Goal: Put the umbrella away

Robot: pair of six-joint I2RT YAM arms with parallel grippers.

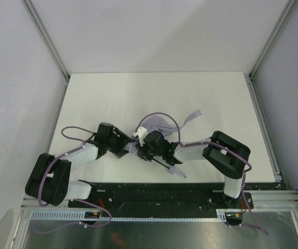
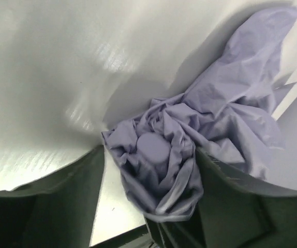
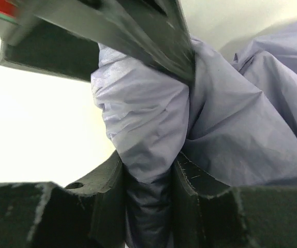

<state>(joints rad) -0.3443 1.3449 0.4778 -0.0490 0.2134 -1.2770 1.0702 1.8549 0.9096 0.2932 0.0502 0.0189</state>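
Only overhead shows the shaft (image 1: 162, 164) of the umbrella (image 1: 157, 126); wrist cameras see fabric (image 2: 226, 103).

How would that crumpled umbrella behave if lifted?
The umbrella is probably floppy: its fabric lies in loose folds and likely sags. Its thin black shaft looks stiffer. The right claw pinches the cloth narrow, suggesting it squashes easily.
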